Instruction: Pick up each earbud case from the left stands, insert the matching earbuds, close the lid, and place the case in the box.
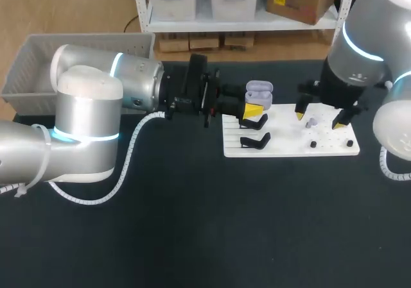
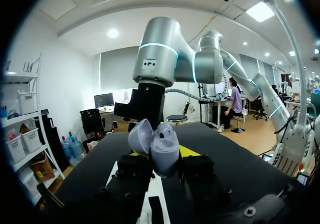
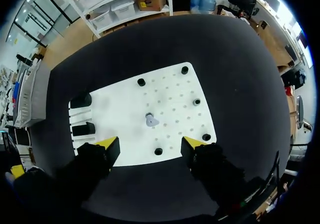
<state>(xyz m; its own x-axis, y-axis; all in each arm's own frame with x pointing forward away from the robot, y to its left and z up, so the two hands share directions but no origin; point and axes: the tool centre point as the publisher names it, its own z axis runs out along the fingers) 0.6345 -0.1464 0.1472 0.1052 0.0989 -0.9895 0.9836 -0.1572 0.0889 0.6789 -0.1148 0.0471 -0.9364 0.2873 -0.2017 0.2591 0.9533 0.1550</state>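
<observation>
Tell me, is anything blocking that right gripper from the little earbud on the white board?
Nothing visible. The open right gripper hangs above the earbud; the black pegs stand apart from it.

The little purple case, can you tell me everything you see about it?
The earbud case is pale lilac, smooth and rounded, and looks like glossy plastic. Its lid is flipped open and tilts back on its hinge, and a small dark spot shows inside. It stands upright, pinched from two sides by the left hand. It is held over the left end of the white board, just beyond the black stands.
</observation>
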